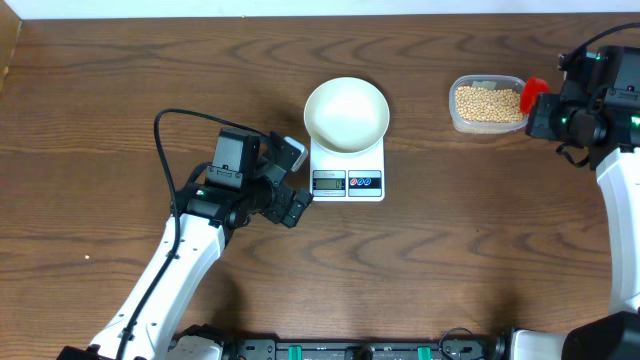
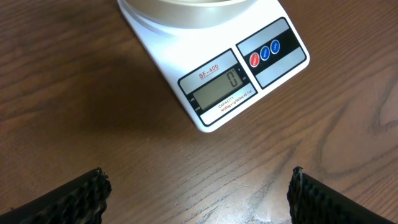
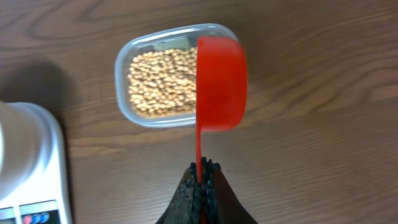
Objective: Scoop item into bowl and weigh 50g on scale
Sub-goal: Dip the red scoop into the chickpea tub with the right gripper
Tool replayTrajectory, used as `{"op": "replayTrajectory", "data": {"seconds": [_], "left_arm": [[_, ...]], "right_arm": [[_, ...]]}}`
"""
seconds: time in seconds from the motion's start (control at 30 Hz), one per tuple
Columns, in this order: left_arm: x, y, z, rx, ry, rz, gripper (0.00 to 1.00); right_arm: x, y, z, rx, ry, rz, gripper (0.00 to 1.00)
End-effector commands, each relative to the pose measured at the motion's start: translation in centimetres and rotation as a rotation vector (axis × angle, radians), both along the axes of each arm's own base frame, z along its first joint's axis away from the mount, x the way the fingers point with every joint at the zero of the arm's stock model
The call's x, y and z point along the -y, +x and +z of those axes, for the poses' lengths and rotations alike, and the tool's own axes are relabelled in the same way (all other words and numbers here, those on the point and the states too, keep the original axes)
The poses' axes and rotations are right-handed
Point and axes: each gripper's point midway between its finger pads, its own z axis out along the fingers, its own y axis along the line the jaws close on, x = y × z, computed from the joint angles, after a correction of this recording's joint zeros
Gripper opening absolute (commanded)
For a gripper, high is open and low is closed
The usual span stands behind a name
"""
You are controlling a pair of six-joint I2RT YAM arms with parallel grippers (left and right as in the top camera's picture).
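The white bowl point(image 1: 346, 113) sits on the white scale point(image 1: 347, 177), which reads 0 on its display point(image 2: 222, 89); the bowl looks empty from above. The tan beans point(image 1: 488, 103) fill a clear plastic tub point(image 1: 459, 117) at the back right. My right gripper point(image 3: 203, 171) is shut on the thin handle of a red scoop point(image 3: 221, 84), held on edge over the tub's right side point(image 3: 124, 81). The scoop also shows overhead point(image 1: 533, 90). My left gripper point(image 2: 199, 190) is open and empty, just left of the scale's front.
The scale's red and blue buttons point(image 2: 265, 52) face the front edge. A black cable point(image 1: 165, 150) loops behind my left arm. Bare wood lies between the scale and the tub.
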Motion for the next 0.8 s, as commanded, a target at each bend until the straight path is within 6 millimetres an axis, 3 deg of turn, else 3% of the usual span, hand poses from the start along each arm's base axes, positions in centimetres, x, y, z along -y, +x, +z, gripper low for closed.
{"op": "replayTrajectory", "data": {"seconds": [0.0, 0.47, 0.77], "left_arm": [[-0.1, -0.1, -0.2, -0.003, -0.001, -0.003, 0.93], [-0.1, -0.1, -0.2, -0.003, -0.001, -0.003, 0.93], [-0.1, -0.1, -0.2, -0.003, -0.001, -0.003, 0.93]], "right_arm": [[1.3, 0.2, 0.1, -0.002, -0.092, 0.011, 0.01], [-0.4, 3.9, -4.5, -0.021, -0.098, 0.106, 0.01], [-2.3, 5.1, -9.1, -0.089, 0.013, 0.174, 0.01]]}}
